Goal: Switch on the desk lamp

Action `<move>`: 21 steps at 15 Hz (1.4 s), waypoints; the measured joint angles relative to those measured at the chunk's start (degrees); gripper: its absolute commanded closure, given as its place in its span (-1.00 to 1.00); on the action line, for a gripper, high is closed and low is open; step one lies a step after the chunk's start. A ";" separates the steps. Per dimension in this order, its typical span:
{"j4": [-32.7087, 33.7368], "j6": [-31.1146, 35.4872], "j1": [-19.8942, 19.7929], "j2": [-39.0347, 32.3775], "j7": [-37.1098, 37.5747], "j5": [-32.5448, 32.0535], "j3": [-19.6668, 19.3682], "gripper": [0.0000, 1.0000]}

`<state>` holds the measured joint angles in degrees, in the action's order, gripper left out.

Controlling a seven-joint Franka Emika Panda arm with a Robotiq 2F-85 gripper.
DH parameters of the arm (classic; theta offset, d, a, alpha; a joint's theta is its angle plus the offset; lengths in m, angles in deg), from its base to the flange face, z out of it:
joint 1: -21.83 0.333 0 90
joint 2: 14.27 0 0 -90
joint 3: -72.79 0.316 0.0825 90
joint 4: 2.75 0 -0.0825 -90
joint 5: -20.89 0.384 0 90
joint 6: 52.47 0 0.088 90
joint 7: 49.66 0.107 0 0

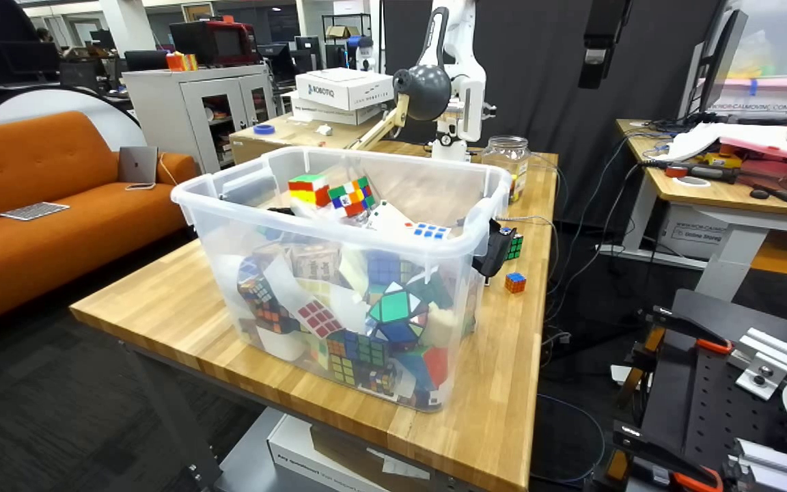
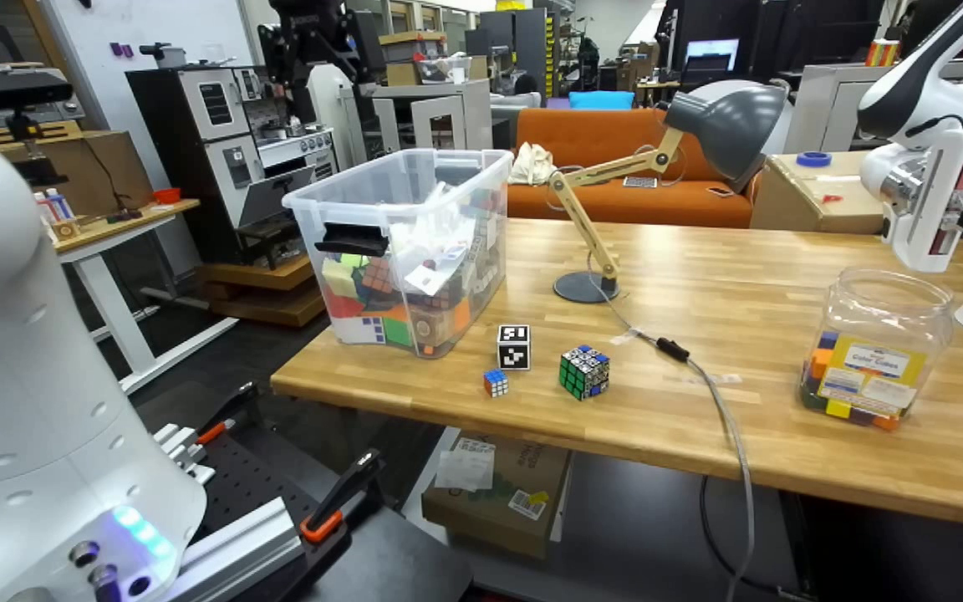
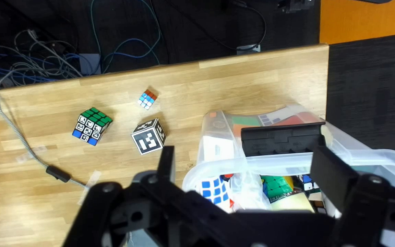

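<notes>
the gripper [image 3: 244, 158] hangs spread and empty; the desk lamp [image 2: 661, 157] stands lower, off to its side. its cord switch [image 3: 58, 174] should be light, hard, prone to slide: pinch its sides.

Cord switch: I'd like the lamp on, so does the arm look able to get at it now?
Probably yes: in the wrist view nothing covers the switch, and the open gripper is empty, though it must move sideways first.
</notes>
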<state>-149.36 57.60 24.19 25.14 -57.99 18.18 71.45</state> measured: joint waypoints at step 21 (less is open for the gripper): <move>-1.63 10.34 -2.92 -4.34 -2.95 -5.07 -5.08 -1.00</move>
<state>-150.99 67.94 21.27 20.79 -60.93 13.11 66.38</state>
